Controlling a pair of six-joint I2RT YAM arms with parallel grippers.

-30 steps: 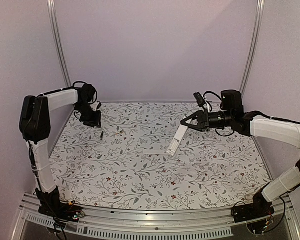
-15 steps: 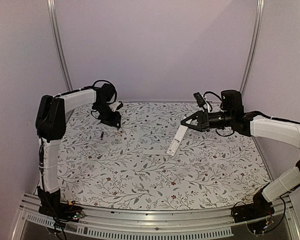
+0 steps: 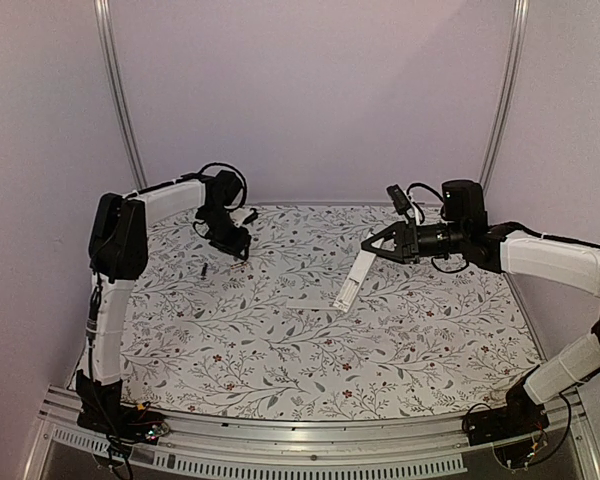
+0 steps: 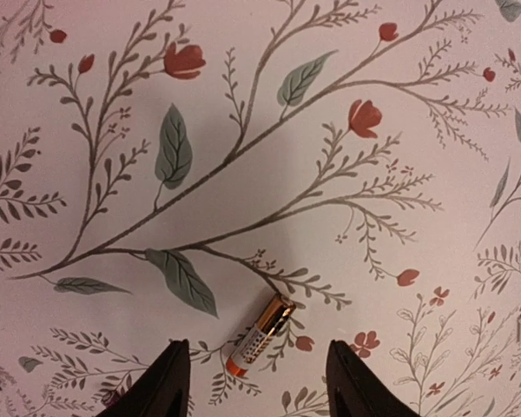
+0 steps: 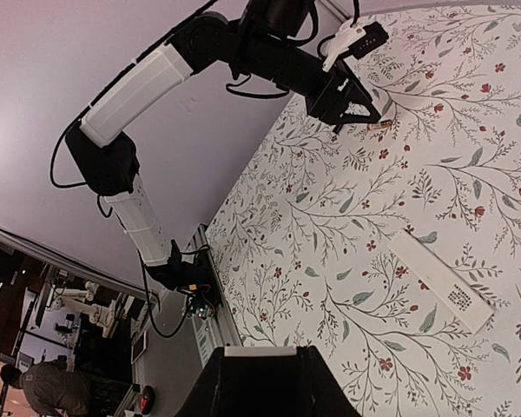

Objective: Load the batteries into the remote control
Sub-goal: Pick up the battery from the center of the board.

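Near the far left corner of the floral-printed desk [image 3: 280,370], a short brass-toned cylindrical battery [image 4: 260,334] lies slantwise. The left jaws hang released over it, one on each side, touching nothing. A small blackish cylindrical battery [image 3: 203,270] lies nearby, closer to the left edge. A thin flat white plastic cover [image 5: 441,280] rests mid-desk. Since a second ago the left arm has swung in from the left edge, while the right has not moved. The right jaws are clenched on the slim white plastic remote control [image 3: 354,280], which slopes down toward the desk's middle.
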